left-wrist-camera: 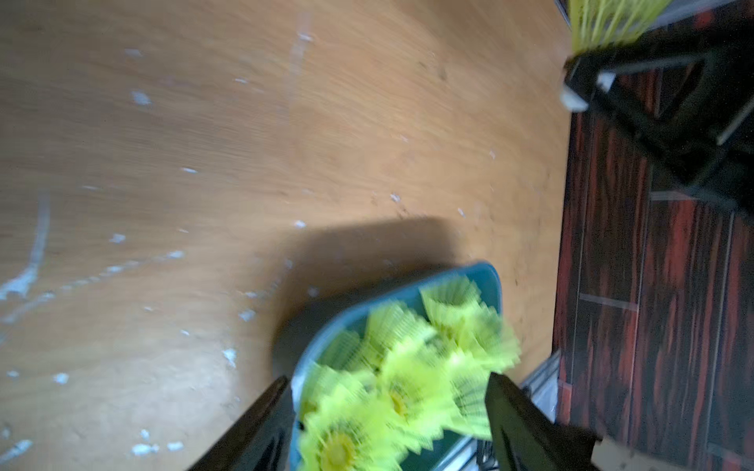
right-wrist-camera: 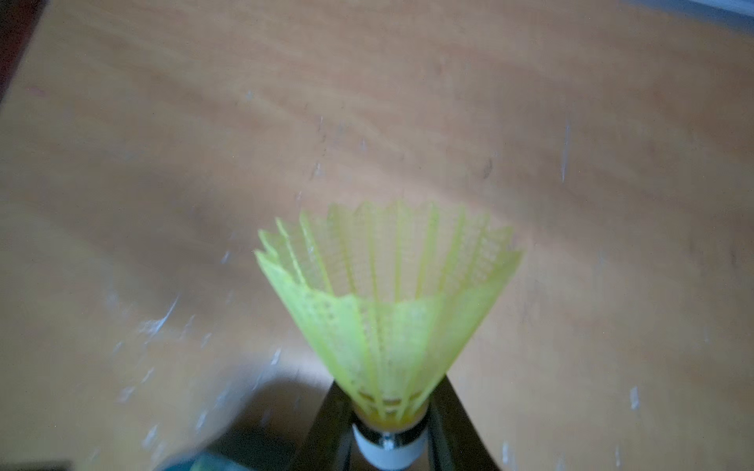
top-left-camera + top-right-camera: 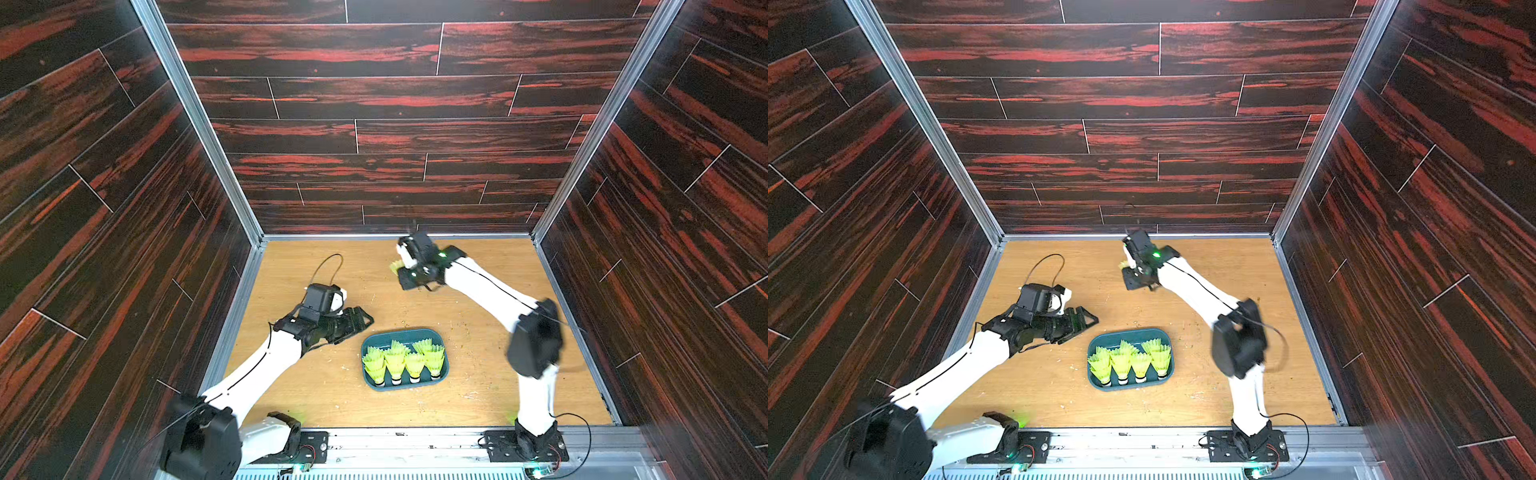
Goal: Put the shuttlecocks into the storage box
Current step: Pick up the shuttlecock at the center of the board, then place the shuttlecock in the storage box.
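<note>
nearest the arm bases, the storage box [image 3: 405,331] sits on the table [image 3: 324,399] with shuttlecocks [image 3: 405,361] packed in four side-by-side stacks, white tips toward the near rim. just beyond its far left corner hovers the left gripper [image 3: 354,327], jaws spread wide and empty; its wrist view looks between them onto the filled box. farthest off, close to the back wall, the right gripper [image 2: 387,424] is clamped on the white tip of the held shuttlecock [image 2: 387,301], skirt pointing away from the jaws.

the step in hand looks like the carry back to the box. to do it well, travel high enough that the skirt passes over the rim, turn the wrist so the tip faces the near rim like the others, then slip it onto a stack or into the barer strip by the far wall. let go low: it is light and would likely bounce or roll. the left gripper sits near the path, so give it room.
</note>
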Controlling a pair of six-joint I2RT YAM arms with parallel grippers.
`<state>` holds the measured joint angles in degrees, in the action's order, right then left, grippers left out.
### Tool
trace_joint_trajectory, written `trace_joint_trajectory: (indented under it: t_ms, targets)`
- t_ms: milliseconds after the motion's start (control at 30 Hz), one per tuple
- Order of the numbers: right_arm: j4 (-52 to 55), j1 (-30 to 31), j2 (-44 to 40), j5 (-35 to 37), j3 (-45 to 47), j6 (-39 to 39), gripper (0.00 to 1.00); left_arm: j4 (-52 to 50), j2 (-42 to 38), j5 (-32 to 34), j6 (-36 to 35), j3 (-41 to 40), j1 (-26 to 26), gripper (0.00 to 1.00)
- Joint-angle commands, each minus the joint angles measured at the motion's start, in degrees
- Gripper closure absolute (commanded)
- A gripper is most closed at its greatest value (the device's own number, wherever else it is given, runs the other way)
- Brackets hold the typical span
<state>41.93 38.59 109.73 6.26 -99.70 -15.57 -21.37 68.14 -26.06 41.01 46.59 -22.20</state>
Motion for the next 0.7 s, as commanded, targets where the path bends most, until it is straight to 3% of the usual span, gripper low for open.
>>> trace_joint_trajectory:
  t_ms: [0,300,667]
  targets:
    - [-0.11,1.19,-6.77,-4.65,8.29,-5.69,0.85,-6.3,-3.75,3.07,-3.07,2.43,-2.88,0.22]
    - [-3.6,7.19,-23.6,-8.51,30.56,-19.22,0.84,-14.2,-9.88,7.89,-5.16,3.29,-11.97,0.22]
    - [-3.15,12.26,-25.38,-5.93,35.41,-26.03,0.85,-13.1,-9.68,13.95,-3.15,2.89,-23.64,0.23]
